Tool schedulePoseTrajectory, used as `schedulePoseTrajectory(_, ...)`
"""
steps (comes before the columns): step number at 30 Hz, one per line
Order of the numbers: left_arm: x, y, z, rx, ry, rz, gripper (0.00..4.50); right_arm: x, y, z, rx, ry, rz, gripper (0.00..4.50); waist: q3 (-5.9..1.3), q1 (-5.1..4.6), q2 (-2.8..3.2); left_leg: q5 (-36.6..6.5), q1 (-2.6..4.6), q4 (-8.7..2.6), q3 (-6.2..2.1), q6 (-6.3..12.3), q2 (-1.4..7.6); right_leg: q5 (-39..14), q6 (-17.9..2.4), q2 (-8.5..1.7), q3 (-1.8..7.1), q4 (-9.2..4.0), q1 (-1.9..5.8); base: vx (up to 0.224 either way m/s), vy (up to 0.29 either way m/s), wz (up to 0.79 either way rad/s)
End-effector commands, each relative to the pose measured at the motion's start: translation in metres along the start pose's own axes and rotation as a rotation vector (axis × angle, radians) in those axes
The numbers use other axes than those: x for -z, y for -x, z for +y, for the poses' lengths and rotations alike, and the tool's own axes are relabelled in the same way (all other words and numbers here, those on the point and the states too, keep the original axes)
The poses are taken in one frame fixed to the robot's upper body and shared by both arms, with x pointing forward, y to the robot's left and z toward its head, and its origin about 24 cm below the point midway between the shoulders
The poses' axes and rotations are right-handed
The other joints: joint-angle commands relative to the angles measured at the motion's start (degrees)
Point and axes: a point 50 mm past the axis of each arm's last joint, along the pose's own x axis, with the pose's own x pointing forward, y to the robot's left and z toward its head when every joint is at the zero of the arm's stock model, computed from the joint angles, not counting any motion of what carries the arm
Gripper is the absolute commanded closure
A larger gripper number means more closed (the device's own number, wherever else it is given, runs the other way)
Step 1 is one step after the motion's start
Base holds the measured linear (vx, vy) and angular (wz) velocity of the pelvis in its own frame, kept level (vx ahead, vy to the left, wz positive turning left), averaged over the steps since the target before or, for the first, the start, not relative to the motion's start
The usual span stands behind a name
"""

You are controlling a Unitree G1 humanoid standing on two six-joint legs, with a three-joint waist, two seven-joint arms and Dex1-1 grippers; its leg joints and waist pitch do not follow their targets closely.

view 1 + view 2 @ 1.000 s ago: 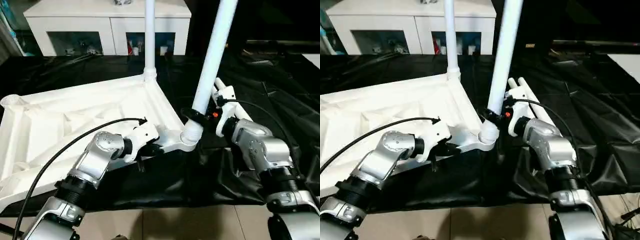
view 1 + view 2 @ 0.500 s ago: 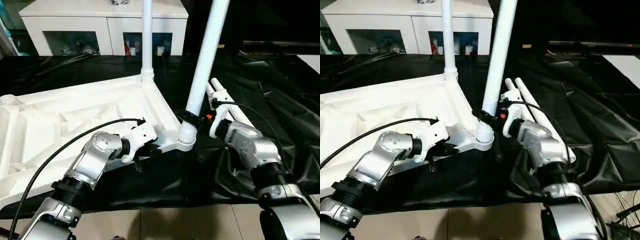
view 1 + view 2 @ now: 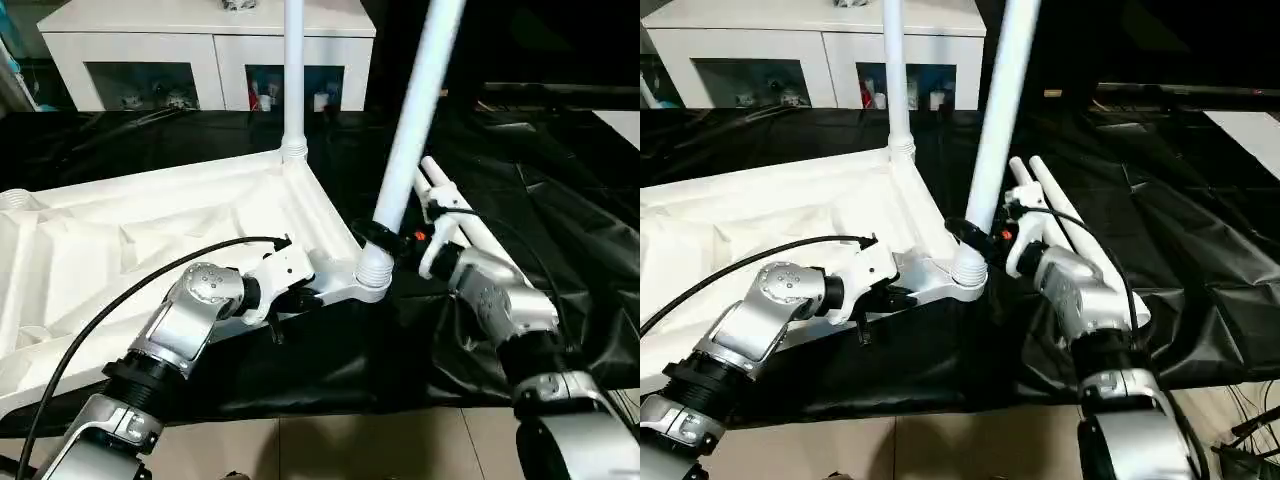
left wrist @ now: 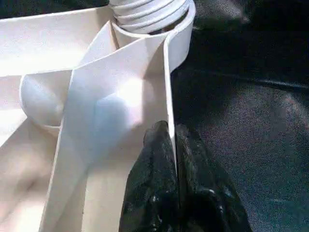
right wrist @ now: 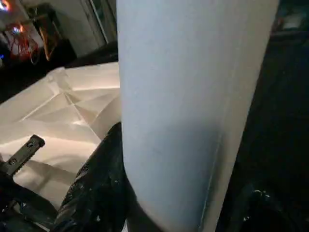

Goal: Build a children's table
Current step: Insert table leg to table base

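Two legs stand in the upturned tabletop [image 3: 150, 230] on the black-sheeted work table [image 3: 560, 200]; from the head camera, the right gripper [image 3: 385, 240] clasps the leaning leg [image 3: 410, 130] just above its corner socket, apparently seating it. Its wrist view shows black fingers [image 5: 96, 188] around that tube. The left wrist view shows the left gripper [image 4: 173, 145] pinching the tabletop's rim, likely steadying it.

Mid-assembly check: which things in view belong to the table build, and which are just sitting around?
Part of the job:
- tabletop, underside up, edge pinched by the left gripper
- near leg in the corner socket, gripped by the right gripper
- far leg, standing upright
- two spare legs, lying flat

Lying about:
- white cabinet
- black sheet
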Motion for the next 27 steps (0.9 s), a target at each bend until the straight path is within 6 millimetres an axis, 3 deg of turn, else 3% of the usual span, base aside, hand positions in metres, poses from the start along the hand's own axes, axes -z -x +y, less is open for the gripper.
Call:
schedulePoseTrajectory(1,0.008,-0.001,-0.001,0.0,0.029,0.024,4.5,0.014,0.008,-0.004,0.049,-0.018,0.024,2.65,-3.45,0.44,0.05,-12.5,0.62,-3.88,-0.6,2.71,2.1,-11.1,-13.9,-3.68,2.54,-4.23,2.62,0.0,0.0,0.0)
schedulePoseTrajectory(2,0.008,-0.001,0.0,-0.012,0.034,0.028,4.5,0.017,0.01,-0.004,0.058,-0.017,0.019,2.65,-3.4,0.34,-0.07,-12.9,0.58,-3.96,-0.62,2.56,2.09,-11.5,-13.8,-3.66,2.54,-4.29,2.65,0.0,0.0,0.0)
schedulePoseTrajectory(3,0.009,-0.001,0.001,-0.016,0.037,0.028,4.5,0.019,0.011,-0.004,0.064,-0.018,0.016,2.65,-3.3,0.49,0.24,-13.4,0.68,-4.02,-0.66,2.39,2.1,-11.9,-13.7,-3.69,2.55,-4.36,2.54,0.0,0.0,0.0)
schedulePoseTrajectory(4,0.008,0.0,0.002,-0.02,0.039,0.028,4.5,0.02,0.012,-0.004,0.072,-0.016,0.011,2.65,-3.29,0.39,0.04,-14.0,0.64,-4.08,-0.68,2.22,2.09,-12.5,-13.5,-3.68,2.55,-4.43,2.59,0.0,0.0,0.0)
schedulePoseTrajectory(5,0.008,0.0,0.002,-0.023,0.038,0.029,4.5,0.022,0.013,-0.004,0.08,-0.01,0.007,2.66,-3.22,0.53,0.45,-14.4,0.69,-4.16,-0.75,2.0,2.09,-12.9,-13.4,-3.73,2.55,-4.48,2.52,0.0,0.0,0.0)
schedulePoseTrajectory(8,0.008,0.003,0.006,-0.039,0.028,0.034,4.5,0.027,0.018,-0.004,0.106,0.039,-0.013,2.66,-3.02,0.41,0.41,-17.1,0.8,-4.4,-0.84,1.36,2.13,-15.5,-12.7,-3.74,2.56,-4.87,2.36,0.0,0.0,0.0)
schedulePoseTrajectory(9,0.008,0.004,0.007,-0.043,0.027,0.036,4.5,0.029,0.019,-0.003,0.109,0.043,-0.019,2.66,-2.89,0.41,0.7,-17.9,0.79,-4.53,-0.94,1.19,2.11,-16.3,-12.6,-3.7,2.53,-4.98,2.32,0.0,0.0,0.0)
schedulePoseTrajectory(11,0.008,0.004,0.007,-0.043,0.028,0.037,4.5,0.03,0.019,-0.002,0.11,0.044,-0.021,2.66,-2.84,0.35,0.61,-18.6,0.87,-4.58,-0.95,1.15,2.13,-17.1,-12.5,-3.67,2.55,-5.09,2.25,0.0,0.0,0.0)
schedulePoseTrajectory(14,0.01,0.007,0.008,-0.049,0.026,0.044,4.5,0.037,0.023,0.001,0.122,0.092,-0.025,2.66,-2.81,0.53,0.93,-19.0,0.81,-4.72,-1.03,0.9,2.18,-17.1,-12.1,-3.77,2.6,-5.2,2.18,0.0,0.0,0.0)
schedulePoseTrajectory(18,0.011,0.008,0.008,-0.052,0.02,0.052,4.5,0.042,0.024,0.004,0.119,0.124,-0.016,2.66,-2.72,0.53,0.89,-19.3,0.79,-4.82,-1.04,1.08,2.16,-17.2,-12.2,-3.68,2.58,-5.24,2.15,0.0,0.0,0.0)
schedulePoseTrajectory(23,0.013,0.01,0.007,-0.037,0.004,0.072,4.5,0.051,0.021,0.011,0.084,0.169,0.041,2.66,-2.37,0.28,0.83,-21.5,0.71,-5.11,-1.26,0.71,2.13,-21.3,-10.9,-3.78,2.56,-5.62,1.96,0.0,0.0,0.0)
schedulePoseTrajectory(27,0.015,0.011,0.004,-0.004,-0.016,0.098,4.5,0.051,0.014,0.015,0.042,0.173,0.098,2.66,-2.25,-0.02,0.38,-22.2,0.64,-5.27,-1.36,0.71,2.11,-23.6,-10.1,-3.84,2.62,-5.84,1.91,0.0,0.0,0.0)
